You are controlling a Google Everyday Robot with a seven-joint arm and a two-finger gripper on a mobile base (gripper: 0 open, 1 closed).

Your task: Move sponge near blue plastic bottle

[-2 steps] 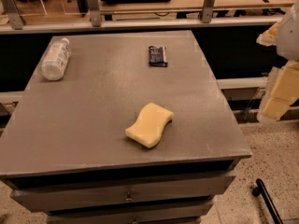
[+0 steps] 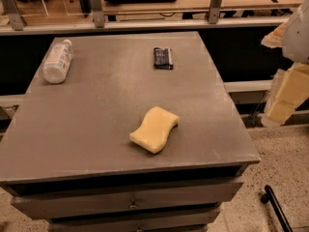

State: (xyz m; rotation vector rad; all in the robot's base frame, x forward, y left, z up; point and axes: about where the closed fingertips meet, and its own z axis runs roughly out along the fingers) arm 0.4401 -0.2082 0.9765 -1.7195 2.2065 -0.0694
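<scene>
sponge [image 2: 154,129] at 5 o'clock on worktop [image 2: 96,129] | blue plastic bottle [image 2: 57,61] lying at 10 o'clock, well apart | gripper [image 2: 284,98] off-edge at 3 o'clock, wide or narrow: cannot tell | risk: a nudged bottle could roll off

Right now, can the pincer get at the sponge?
Probably yes. The pincer hangs right of the table; the sponge lies in the open near the front edge. The bottle and dark packet sit farther back, out of the path.
</scene>
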